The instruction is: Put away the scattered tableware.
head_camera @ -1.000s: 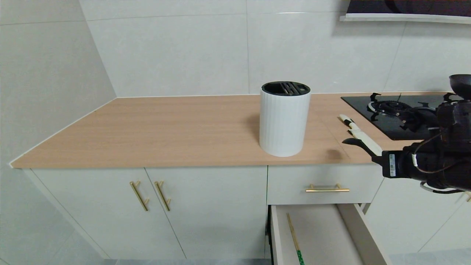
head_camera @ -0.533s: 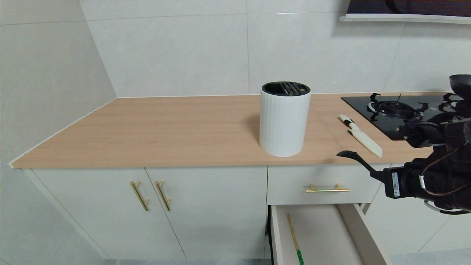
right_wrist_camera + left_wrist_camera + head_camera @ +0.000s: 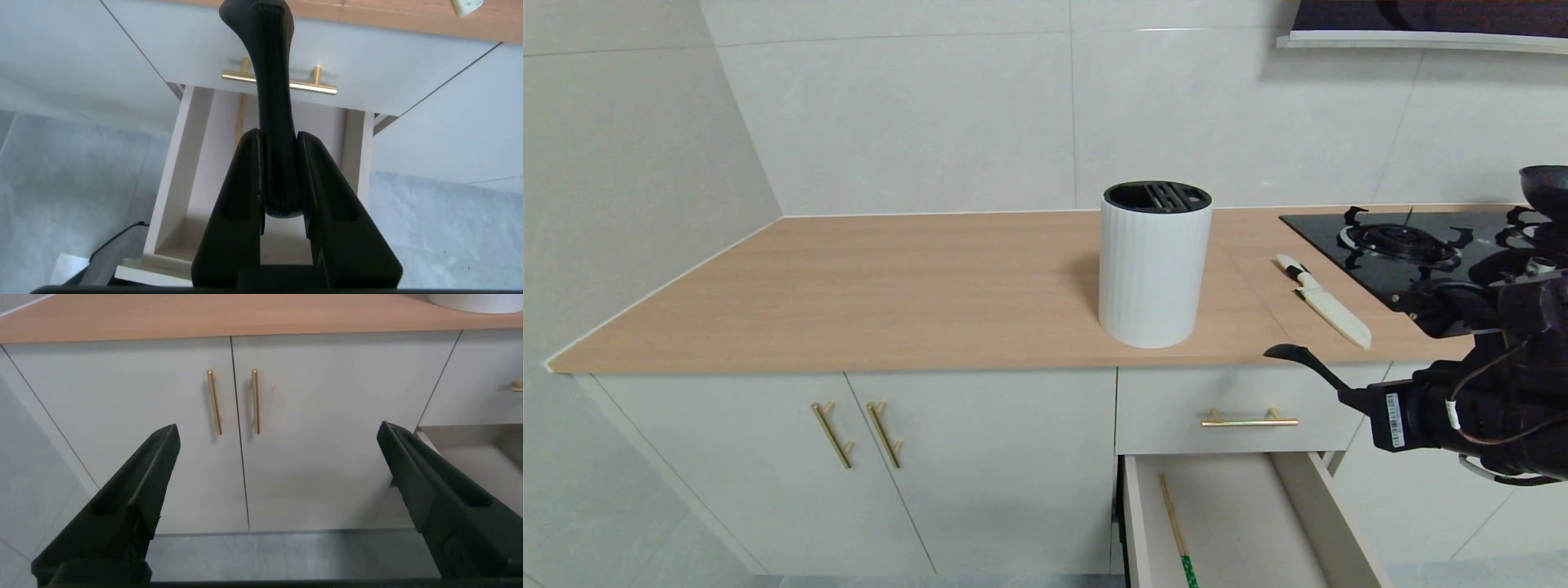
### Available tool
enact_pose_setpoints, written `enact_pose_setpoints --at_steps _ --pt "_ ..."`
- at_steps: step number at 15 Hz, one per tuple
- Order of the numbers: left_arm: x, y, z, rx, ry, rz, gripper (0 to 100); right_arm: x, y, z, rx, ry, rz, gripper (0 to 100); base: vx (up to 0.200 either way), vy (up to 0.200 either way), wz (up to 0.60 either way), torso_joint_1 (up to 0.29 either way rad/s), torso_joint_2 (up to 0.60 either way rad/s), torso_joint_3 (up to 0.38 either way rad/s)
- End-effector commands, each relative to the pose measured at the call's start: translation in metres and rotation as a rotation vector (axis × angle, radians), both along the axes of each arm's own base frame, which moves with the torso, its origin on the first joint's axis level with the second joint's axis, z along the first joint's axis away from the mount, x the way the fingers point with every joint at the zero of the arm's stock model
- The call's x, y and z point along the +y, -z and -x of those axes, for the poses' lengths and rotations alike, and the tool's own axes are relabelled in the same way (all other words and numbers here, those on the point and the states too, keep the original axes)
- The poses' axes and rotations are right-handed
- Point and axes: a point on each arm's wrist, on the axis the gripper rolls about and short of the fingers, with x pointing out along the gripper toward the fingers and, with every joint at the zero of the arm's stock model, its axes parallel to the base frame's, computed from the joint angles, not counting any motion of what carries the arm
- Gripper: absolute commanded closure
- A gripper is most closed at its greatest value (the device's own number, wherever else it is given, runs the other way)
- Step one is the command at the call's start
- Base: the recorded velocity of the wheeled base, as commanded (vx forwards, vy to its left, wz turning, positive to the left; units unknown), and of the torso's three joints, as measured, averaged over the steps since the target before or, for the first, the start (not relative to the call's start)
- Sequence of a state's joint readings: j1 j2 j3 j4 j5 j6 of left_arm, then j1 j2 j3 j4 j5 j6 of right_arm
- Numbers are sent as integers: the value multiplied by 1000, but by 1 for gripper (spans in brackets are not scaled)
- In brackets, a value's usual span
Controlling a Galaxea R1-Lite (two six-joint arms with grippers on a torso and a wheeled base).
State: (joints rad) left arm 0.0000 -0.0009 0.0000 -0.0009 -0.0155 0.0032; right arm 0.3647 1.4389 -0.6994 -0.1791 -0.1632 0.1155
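Head view: at the lower right, a black spoon (image 3: 1294,358) is pinched by the right tool (image 3: 1343,394).

Left wrist view: the left tool (image 3: 276,449) is spread.

Right wrist view: the spoon, judged light, stiff and slippery, is gripped by its thin handle over the open drawer (image 3: 214,188).

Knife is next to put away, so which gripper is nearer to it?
Right. The right gripper, shut on a black utensil, hangs just below the counter, in front of the knife. The left gripper, open, faces the double cabinet doors, well to the left.
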Motion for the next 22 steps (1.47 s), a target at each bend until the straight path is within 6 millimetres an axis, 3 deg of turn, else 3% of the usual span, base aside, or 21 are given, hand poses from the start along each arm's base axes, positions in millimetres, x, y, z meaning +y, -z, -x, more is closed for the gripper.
enact_pose_setpoints --at_steps 1,7,22 --pt "0 0 0 0 0 0 0 1 3 -3 11 2 5 100 0 0 0 0 0 0" --pt "0 0 0 0 0 0 0 2 5 -4 18 2 7 100 0 0 0 -126 303 175" --pt "0 0 0 0 0 0 0 3 11 -8 42 5 18 100 0 0 0 -153 458 299"
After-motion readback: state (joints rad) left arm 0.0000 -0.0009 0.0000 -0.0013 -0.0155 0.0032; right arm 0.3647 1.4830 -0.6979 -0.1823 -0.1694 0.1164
